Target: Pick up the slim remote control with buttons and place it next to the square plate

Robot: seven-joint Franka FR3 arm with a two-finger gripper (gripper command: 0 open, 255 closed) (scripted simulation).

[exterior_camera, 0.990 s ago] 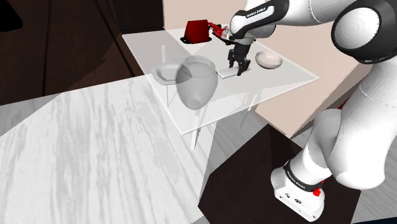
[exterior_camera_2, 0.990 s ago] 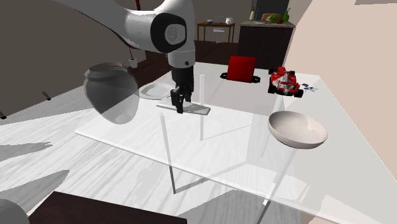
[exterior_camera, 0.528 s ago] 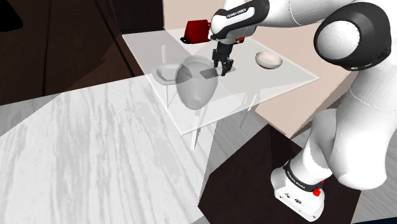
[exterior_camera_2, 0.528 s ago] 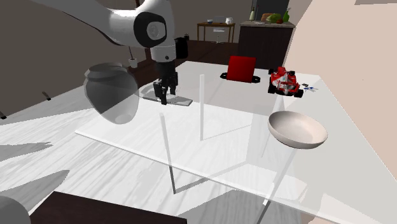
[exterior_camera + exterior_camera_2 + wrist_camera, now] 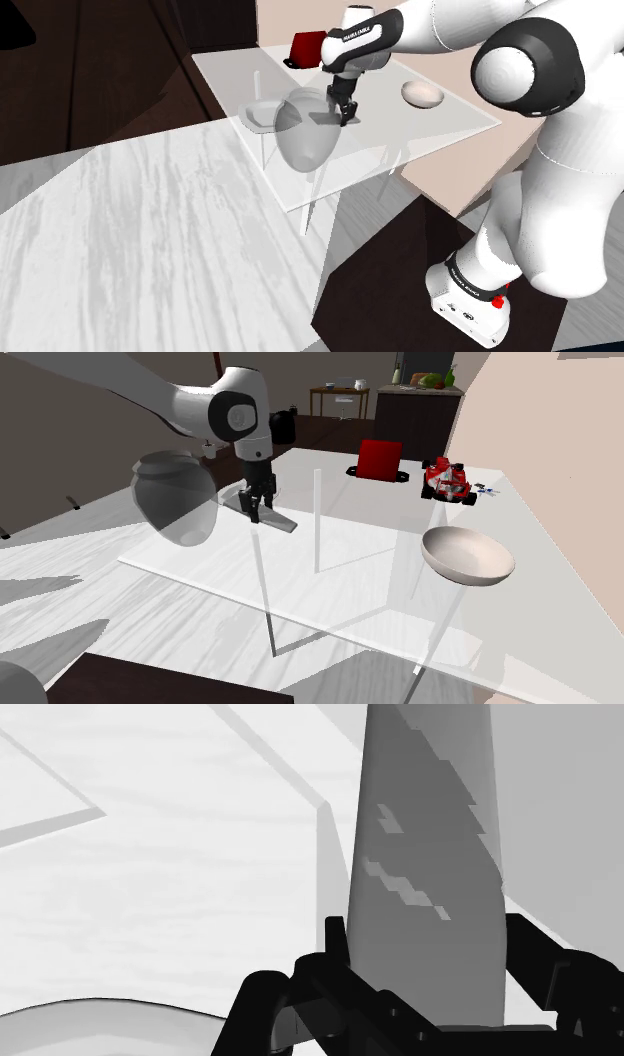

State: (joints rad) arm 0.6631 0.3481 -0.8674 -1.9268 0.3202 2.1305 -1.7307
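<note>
One grey remote [image 5: 425,894], gripped tight between the black gripper's [image 5: 257,509] two fingers, is down by the glass table [image 5: 370,552], near the one square plate [image 5: 260,114]. Also there: one white bowl [image 5: 467,555], one red toy car [image 5: 447,480] and one grey vase [image 5: 175,497].

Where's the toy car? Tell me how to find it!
Find the see-through table and look along its far edge by the beige wall. The toy car sits just right of the red block in the second exterior view, behind the white bowl. It's the little red-and-white thing with wheels.
</note>
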